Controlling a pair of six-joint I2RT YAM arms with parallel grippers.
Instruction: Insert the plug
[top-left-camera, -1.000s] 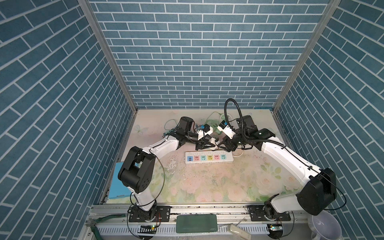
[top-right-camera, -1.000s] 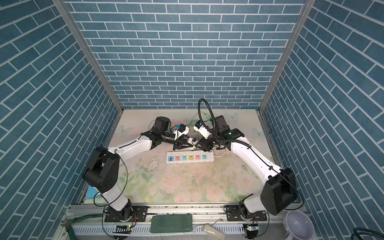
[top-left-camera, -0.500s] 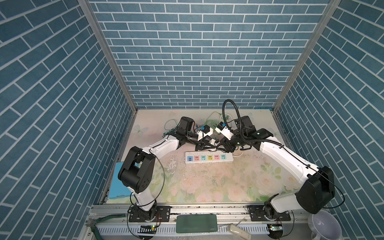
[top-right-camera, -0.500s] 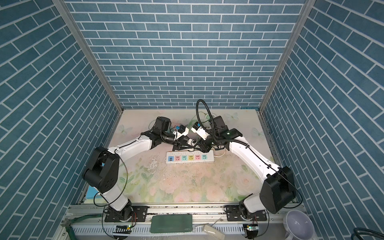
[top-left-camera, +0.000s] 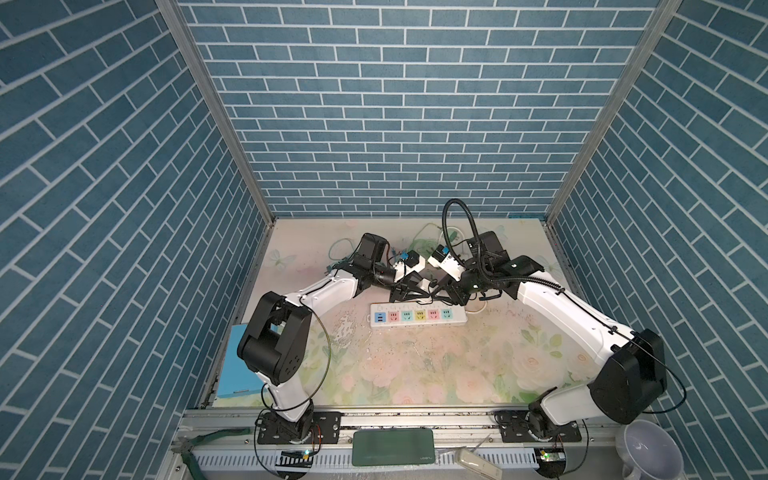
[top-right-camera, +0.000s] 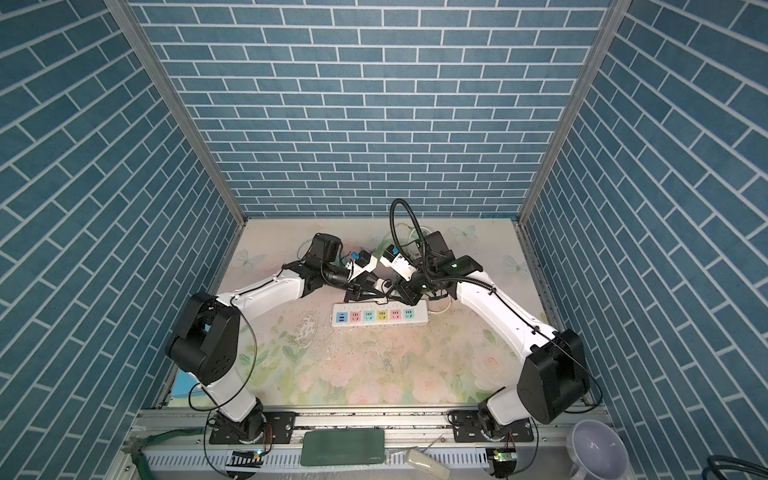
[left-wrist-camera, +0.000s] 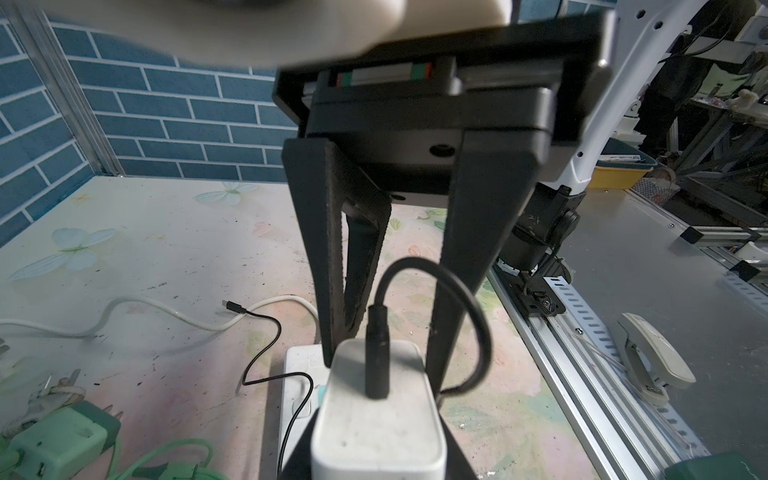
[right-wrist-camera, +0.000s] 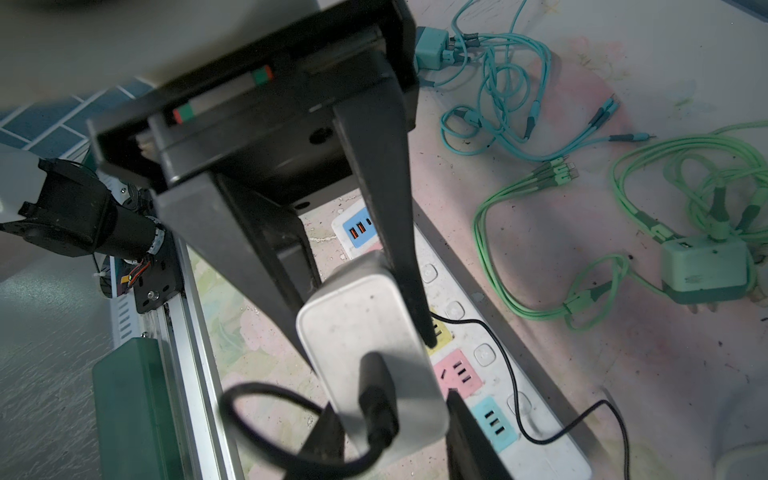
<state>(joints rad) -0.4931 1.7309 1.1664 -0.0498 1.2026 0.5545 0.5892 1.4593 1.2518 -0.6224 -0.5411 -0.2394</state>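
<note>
Left gripper (right-wrist-camera: 365, 332) is pinching the charger (left-wrist-camera: 374, 432) above the power strip (top-left-camera: 417, 318), right gripper (left-wrist-camera: 382, 370) is straddling it (clamped? can't tell), so confirming before releasing.

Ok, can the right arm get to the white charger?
Looks like yes: the white charger sits right between the fingers of the right gripper, nothing blocking. The left gripper holds the charger itself.

Left arm (top-left-camera: 324, 291) and right arm (top-left-camera: 561, 307) bent inward, left end effector (left-wrist-camera: 383, 365) clamped on charger (left-wrist-camera: 374, 436), right end effector (right-wrist-camera: 365, 340) straddling it
</note>
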